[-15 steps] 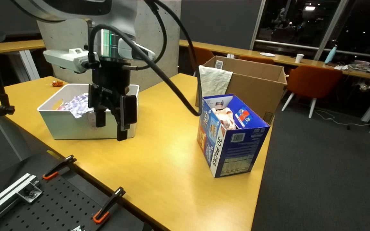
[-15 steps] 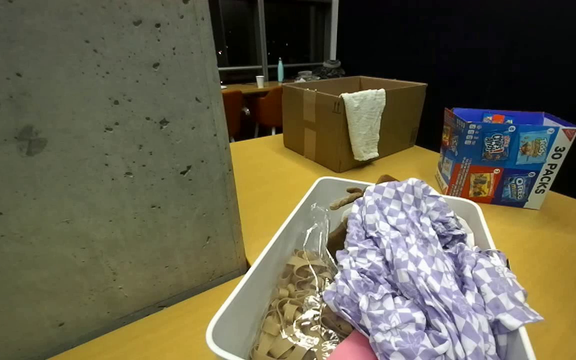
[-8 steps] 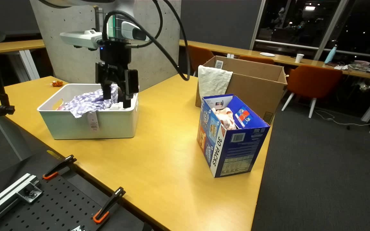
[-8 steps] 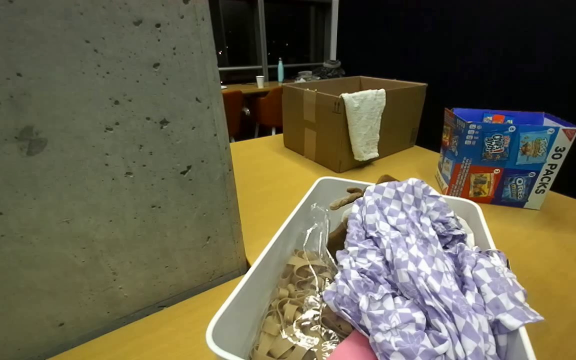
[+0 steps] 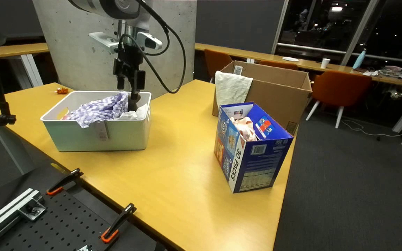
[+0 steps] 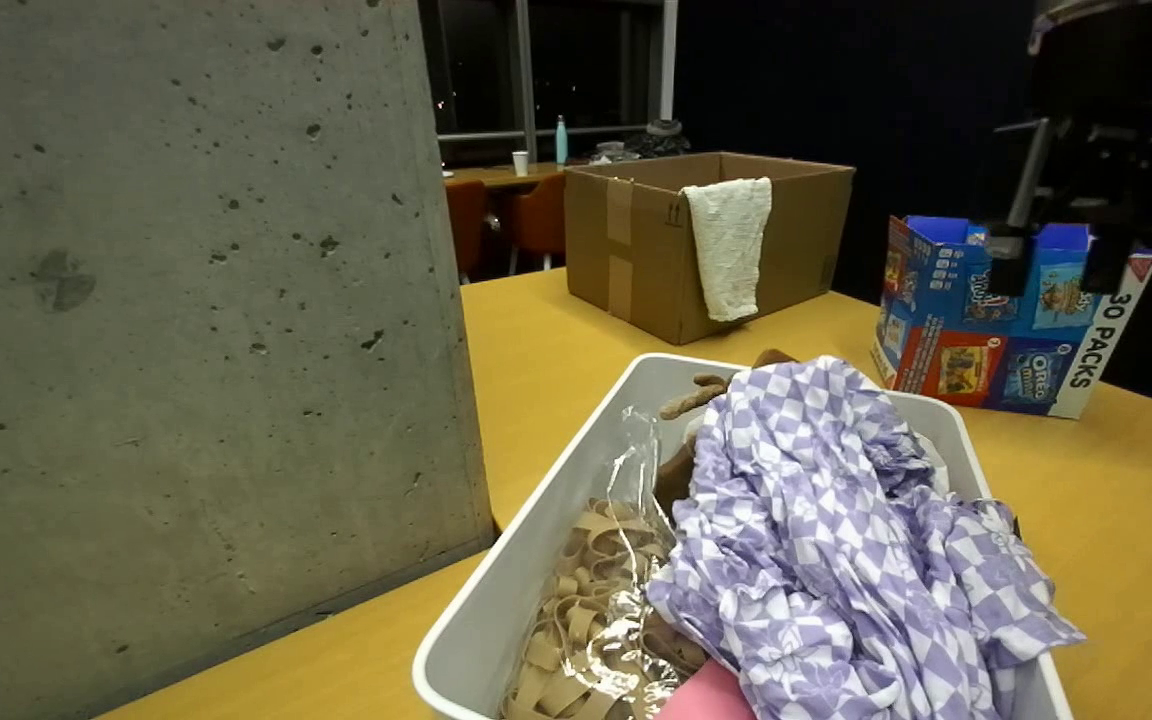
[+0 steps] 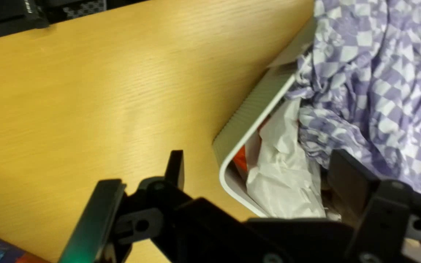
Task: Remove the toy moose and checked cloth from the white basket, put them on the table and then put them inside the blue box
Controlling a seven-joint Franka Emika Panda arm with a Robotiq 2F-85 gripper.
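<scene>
The checked cloth [image 5: 98,111] lies crumpled in the white basket [image 5: 92,136], hanging over its rim. It also shows in an exterior view [image 6: 816,540] and the wrist view [image 7: 397,91]. The toy moose [image 6: 677,474] is in the basket, mostly hidden under the cloth; brown parts stick out beside it. My gripper [image 5: 127,89] is open and empty, above the basket's end. In the wrist view my gripper [image 7: 258,160] has one finger over the table [image 7: 104,120] and one over the basket. The blue box [image 5: 257,167] stands upright on the table, holding a pinkish-white item [image 5: 245,127].
A brown cardboard box [image 5: 274,101] with a white towel [image 5: 233,89] over its edge stands behind the blue box. A concrete pillar [image 6: 196,350] rises beside the basket. The basket also holds white paper [image 7: 283,175] and a bag of tan bands [image 6: 586,610].
My gripper has moved from in front of the basket, away from that exterior camera, to over the basket's end. It has come into view in the remaining exterior view. Cloth and moose have not moved.
</scene>
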